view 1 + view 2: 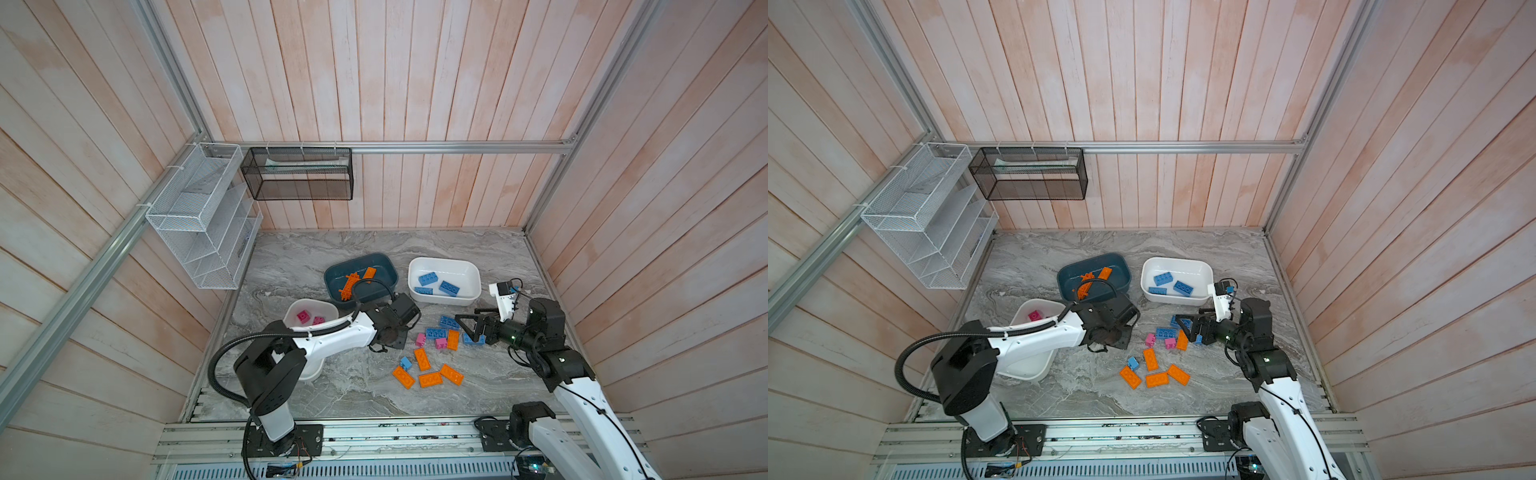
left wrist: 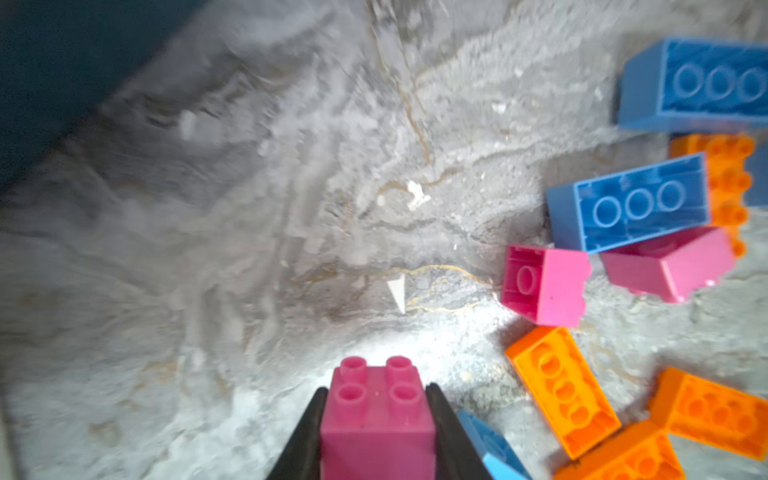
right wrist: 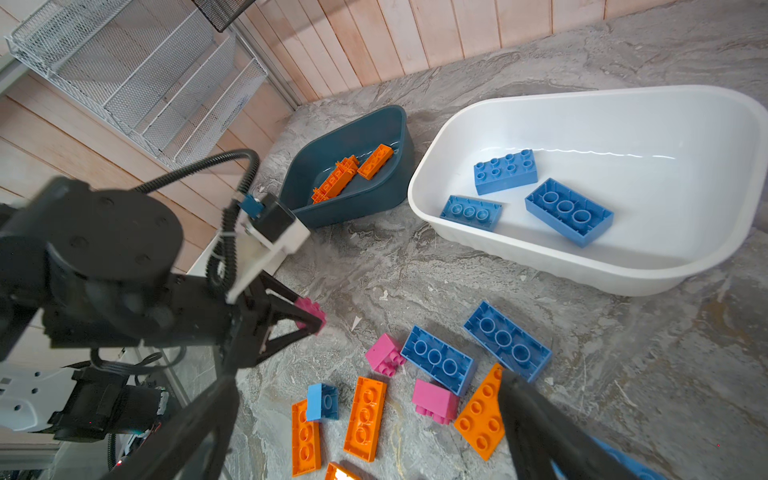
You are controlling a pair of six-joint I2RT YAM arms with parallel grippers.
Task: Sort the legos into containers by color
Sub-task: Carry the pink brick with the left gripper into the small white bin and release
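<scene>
Left gripper [image 2: 377, 388] above the table [image 2: 249, 249], tight on a pink brick [image 2: 378, 432]; right gripper [image 3: 370, 386] spread wide.

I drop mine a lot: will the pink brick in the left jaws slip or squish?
Probably stiff: the pink brick shows square edges while the left gripper clamps it. Smooth flat sides might slip a little. Boxy, so it likely won't roll.

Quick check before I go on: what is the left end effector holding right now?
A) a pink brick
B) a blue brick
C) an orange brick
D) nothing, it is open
A: the left wrist view shows the left end effector shut on a pink brick, with the brick's studs facing the camera.
</scene>
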